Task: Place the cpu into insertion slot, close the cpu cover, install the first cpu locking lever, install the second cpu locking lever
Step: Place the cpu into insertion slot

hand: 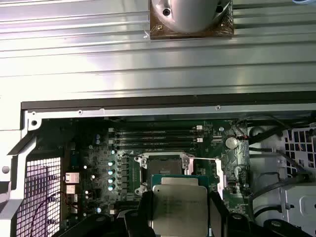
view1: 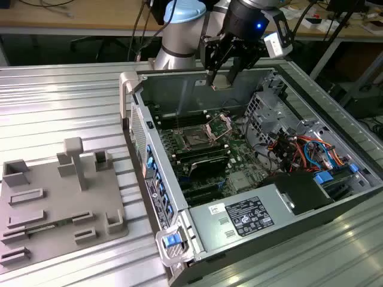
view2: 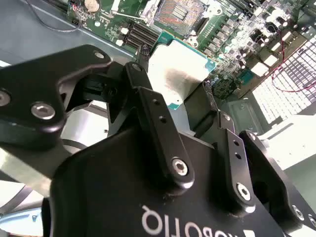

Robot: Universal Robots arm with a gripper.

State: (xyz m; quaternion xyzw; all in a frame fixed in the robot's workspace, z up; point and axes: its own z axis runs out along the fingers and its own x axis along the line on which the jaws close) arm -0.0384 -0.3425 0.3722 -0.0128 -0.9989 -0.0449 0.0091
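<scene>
The gripper point(view1: 222, 78) hangs above the far end of the open case point(view1: 182, 89). Its two black fingers point(view2: 148, 96) are drawn in narrow on the cpu point(view2: 177, 74), one against each of two opposite edges. The cpu is held up in the air, well clear of the board point(view1: 242, 173), with its grey metal top turned toward the wrist cameras and a thin green rim showing round it. In the first wrist view the cpu point(hand: 180, 215) sits between the finger pads point(hand: 143, 217), and the slot point(hand: 165, 170) lies beyond it on the board, apart from it. In the exterior view the slot point(view1: 196, 138) is bare, dark in the middle inside a silver rim. The cover point(view1: 218, 124) stands tilted up at the slot's edge toward the exterior view's right, so nothing is seated there yet. Long black memory slots point(view1: 200, 156) run just beside the slot. Toward the exterior view's right, a tangle of red, blue and orange cables point(view1: 311, 149) fills that end of the case. The case lies on a ribbed metal table point(view1: 60, 101), with a grey tray point(view1: 60, 203) of moulded holders well off to the exterior view's left.
</scene>
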